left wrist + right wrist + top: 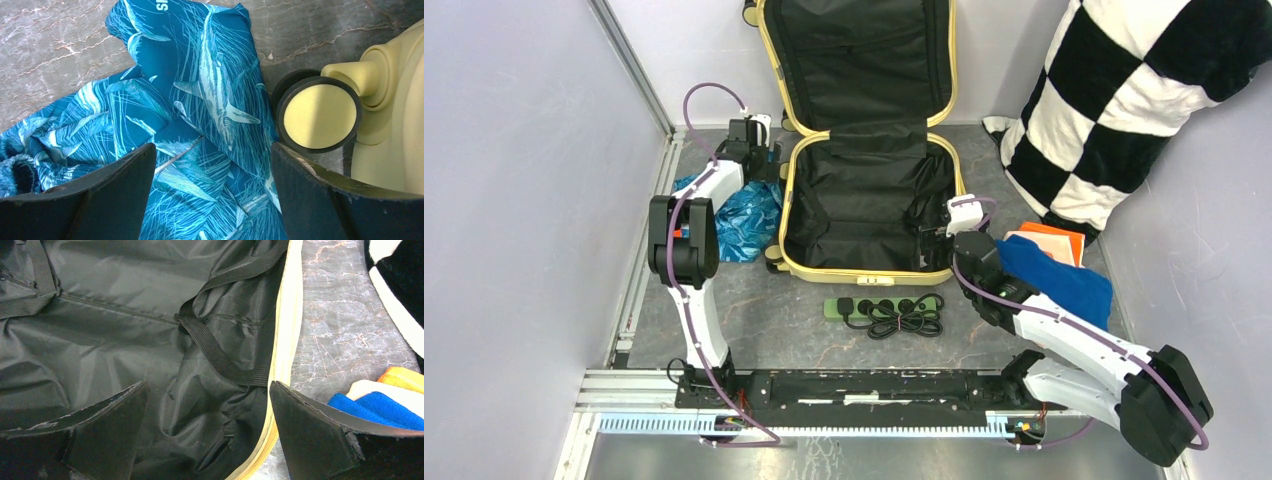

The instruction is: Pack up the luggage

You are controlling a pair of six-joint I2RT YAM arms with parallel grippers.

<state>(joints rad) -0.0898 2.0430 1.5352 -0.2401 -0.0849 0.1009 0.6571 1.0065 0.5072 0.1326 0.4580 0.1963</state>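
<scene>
The pale-yellow luggage (871,272) lies open on the table, its black-lined lid propped against the back wall. A blue fish-print cloth (746,220) lies bunched at its left side. My left gripper (762,160) is open and empty just above that cloth (200,125), next to a yellow caster wheel (320,116). My right gripper (932,243) is open and empty, straddling the luggage's right rim (284,355): one finger is over the black lining (125,340), the other outside it.
Folded blue (1064,280) and orange (1052,240) cloths lie right of the luggage. A green power strip with a coiled black cable (886,310) lies in front of it. A black-and-white checkered pillow (1144,100) leans at the back right. Walls close both sides.
</scene>
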